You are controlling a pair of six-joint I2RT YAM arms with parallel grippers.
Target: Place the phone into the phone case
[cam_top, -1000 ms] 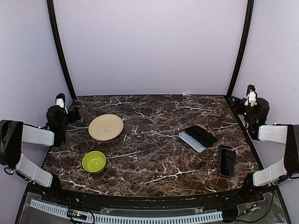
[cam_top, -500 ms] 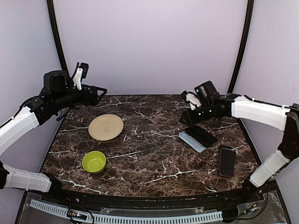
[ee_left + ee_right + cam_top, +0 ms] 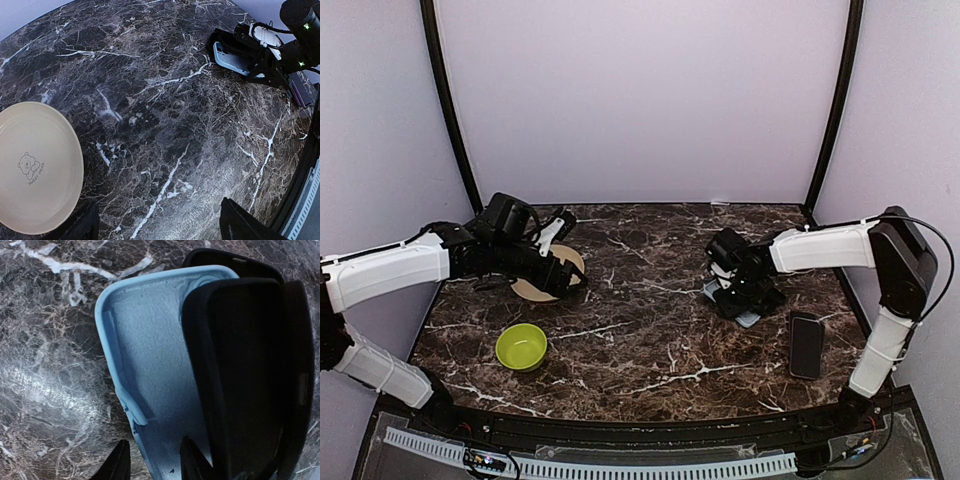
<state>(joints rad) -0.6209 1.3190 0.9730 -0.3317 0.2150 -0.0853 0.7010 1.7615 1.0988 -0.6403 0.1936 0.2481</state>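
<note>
Though its grip is unclear, the half-closed right pincer [image 3: 156, 462] straddles one edge of the phone case [image 3: 150, 350].

Table [image 3: 650, 350]: top was dark marble-patterned, veined white. Walls [image 3: 640, 100]: plain pale lilac, closed off its far edge and both sides. Two black curved poles [image 3: 445, 110] rose from its far corners. Light was even.

Soft even light, faint glare on the marble tabletop [image 3: 30, 375]

Left arm [image 3: 390, 270] and right arm [image 3: 820, 247] wear white shells, black joints.
</note>
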